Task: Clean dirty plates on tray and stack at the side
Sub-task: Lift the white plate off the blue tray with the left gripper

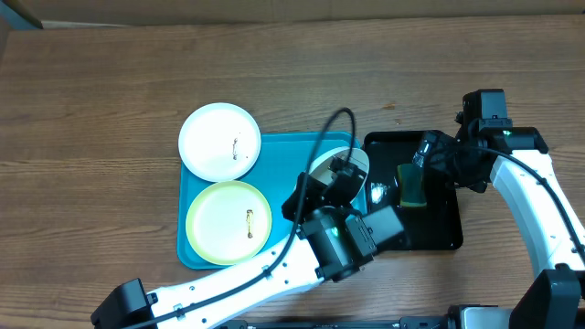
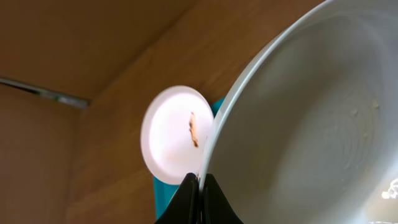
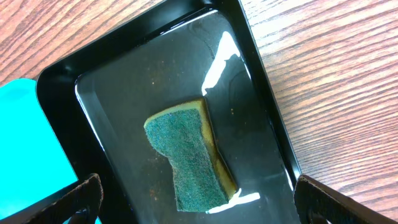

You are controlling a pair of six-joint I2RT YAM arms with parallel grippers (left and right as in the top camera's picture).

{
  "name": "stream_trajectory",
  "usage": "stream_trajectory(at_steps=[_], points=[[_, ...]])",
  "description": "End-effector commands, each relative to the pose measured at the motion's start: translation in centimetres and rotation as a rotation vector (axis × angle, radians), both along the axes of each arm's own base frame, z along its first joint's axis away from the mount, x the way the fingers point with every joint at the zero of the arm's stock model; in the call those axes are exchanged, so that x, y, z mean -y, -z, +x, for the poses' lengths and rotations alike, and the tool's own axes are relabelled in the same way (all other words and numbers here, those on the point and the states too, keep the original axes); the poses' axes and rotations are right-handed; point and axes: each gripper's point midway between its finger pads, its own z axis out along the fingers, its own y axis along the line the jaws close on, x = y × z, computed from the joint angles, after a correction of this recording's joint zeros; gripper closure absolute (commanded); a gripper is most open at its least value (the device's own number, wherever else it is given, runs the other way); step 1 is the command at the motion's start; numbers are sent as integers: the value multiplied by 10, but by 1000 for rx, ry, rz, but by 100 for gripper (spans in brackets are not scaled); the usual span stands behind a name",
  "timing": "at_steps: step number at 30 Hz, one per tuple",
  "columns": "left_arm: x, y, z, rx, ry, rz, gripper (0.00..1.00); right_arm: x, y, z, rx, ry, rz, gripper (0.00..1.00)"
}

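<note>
While left fingers [image 2: 186, 202] pinch a white plate [image 2: 311, 124], partly hidden overhead, right fingers [image 3: 81, 199] spread above sponge [image 3: 189, 158].

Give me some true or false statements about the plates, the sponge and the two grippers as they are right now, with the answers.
1. The left gripper is shut on the rim of a white plate. True.
2. The sponge lies on the blue tray. False: it lies in the black tray.
3. The right gripper grips the sponge. False: it is open above the sponge, with its fingers clear of it on either side.
4. The yellow-green plate lies on the blue tray. True.
5. The other white plate is clean. False: it has a brown smear on it.
</note>
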Motion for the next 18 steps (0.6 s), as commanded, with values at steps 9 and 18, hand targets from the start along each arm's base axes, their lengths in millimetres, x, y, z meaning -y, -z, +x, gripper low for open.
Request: stream_trajectory(at_steps=[9,18], points=[[-4,-39,7,156,12,99,96,-1,1,0,-1,6,8,0],[0,-34,7,136,17,65,96,-1,1,0,-1,6,8,0]])
